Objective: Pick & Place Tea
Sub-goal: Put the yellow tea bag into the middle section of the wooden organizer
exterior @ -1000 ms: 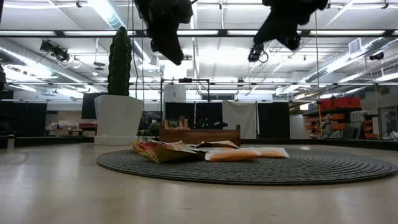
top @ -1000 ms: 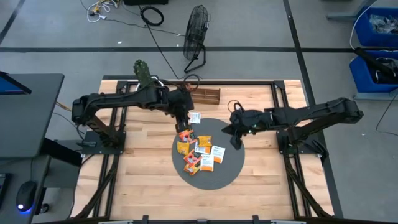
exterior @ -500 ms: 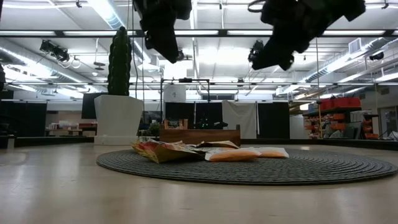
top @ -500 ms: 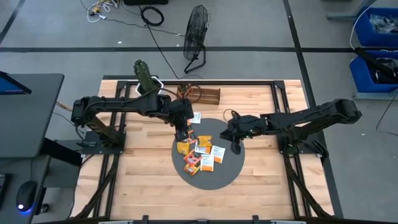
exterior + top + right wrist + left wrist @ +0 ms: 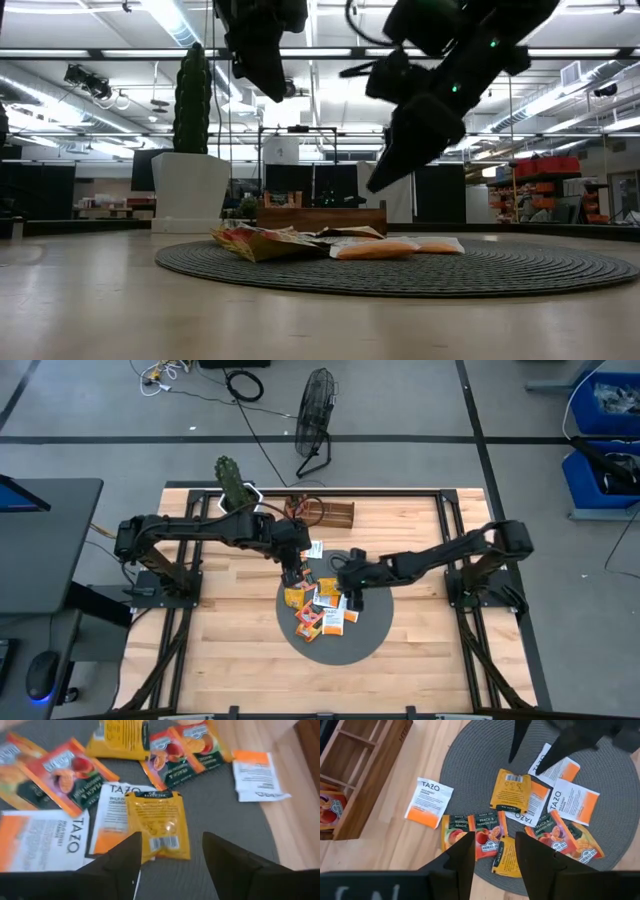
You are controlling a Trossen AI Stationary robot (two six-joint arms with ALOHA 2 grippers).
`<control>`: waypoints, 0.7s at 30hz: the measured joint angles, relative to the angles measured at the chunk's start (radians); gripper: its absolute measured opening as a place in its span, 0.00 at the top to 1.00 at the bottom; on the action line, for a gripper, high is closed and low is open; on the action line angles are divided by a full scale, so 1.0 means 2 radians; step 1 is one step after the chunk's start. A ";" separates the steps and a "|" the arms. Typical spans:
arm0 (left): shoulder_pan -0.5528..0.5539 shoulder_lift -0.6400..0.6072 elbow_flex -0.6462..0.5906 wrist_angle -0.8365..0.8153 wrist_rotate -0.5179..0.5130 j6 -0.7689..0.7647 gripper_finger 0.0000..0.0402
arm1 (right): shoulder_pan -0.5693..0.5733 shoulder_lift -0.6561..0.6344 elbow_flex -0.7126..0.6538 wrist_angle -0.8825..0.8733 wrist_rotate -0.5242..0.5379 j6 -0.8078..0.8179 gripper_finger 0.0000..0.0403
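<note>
The wooden table (image 5: 240, 660) fills the middle of the high view, and near its centre lies the grey disc (image 5: 365, 640), a round woven mat that carries almost all of the tea (image 5: 322, 608): a loose cluster of orange, white and red sachets spread over the disc's upper left part, with one white sachet (image 5: 314, 548) lying off the disc on the bare wood above it. The brown wooden tray (image 5: 332, 514) stands at the upper centre of the table, just beyond the disc, and in the left wrist view it already holds at least one sachet in a compartment at the frame's left edge. Both arms reach in over the cluster, so the step in hand looks like the approach for a pick. The right gripper (image 5: 350, 596) hangs low over the right side of the pile with its fingers spread wide and nothing between them; in its wrist view a yellow sachet (image 5: 158, 824) lies squarely between the two fingers. The left gripper (image 5: 292, 572) hovers above the upper left edge of the pile, fingers parted and empty. The next move probably calls for the right gripper to descend onto the yellow sachet and pinch its edge without dragging the white sachet it overlaps, then carry it to the tray.
</note>
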 joint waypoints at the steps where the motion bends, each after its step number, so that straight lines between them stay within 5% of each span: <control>1: 0.000 0.000 0.000 0.000 0.000 0.003 0.64 | 0.001 0.011 0.004 0.000 0.000 -0.001 0.47; 13: 0.001 0.000 0.000 -0.001 0.000 0.013 0.65 | 0.002 0.074 0.021 0.016 -0.002 -0.007 0.48; 21: 0.001 0.000 0.000 -0.001 0.000 0.013 0.65 | 0.002 0.087 0.021 0.021 -0.008 -0.007 0.67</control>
